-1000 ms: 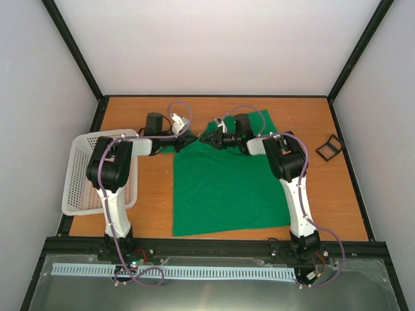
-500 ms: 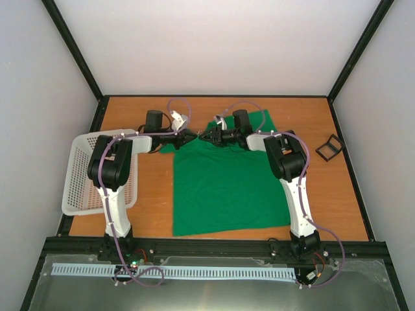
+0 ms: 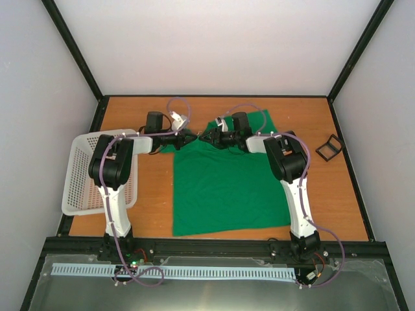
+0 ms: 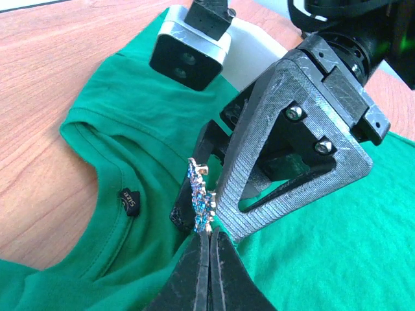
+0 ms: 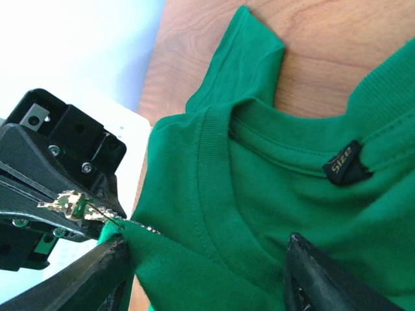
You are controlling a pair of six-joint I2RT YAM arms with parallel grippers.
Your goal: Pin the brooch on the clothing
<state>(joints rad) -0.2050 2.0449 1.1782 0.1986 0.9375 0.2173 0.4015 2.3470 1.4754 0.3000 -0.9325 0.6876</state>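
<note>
The green T-shirt (image 3: pixel 220 188) lies flat on the wooden table, collar at the far end. Both grippers meet tip to tip at the collar. My left gripper (image 3: pixel 193 137) is shut (image 4: pixel 211 236) on the small sparkly brooch (image 4: pixel 201 197), which stands upright from its tips, close against the right gripper's grey finger (image 4: pixel 285 155). My right gripper (image 3: pixel 206 137) is open (image 5: pixel 207 241), its fingers wide apart with shirt fabric (image 5: pixel 259 194) between them and bunched over the left finger. In the right wrist view the brooch (image 5: pixel 71 206) has its pin touching that raised fold.
A white mesh basket (image 3: pixel 84 175) stands at the table's left edge. A small black square box (image 3: pixel 329 148) sits at the right. Black frame posts and white walls enclose the table. The shirt's size tag (image 5: pixel 347 163) marks the inside of the collar.
Both grippers have shifted slightly toward the back of the table while staying tip to tip. The collar fabric has bunched up a little with them.
</note>
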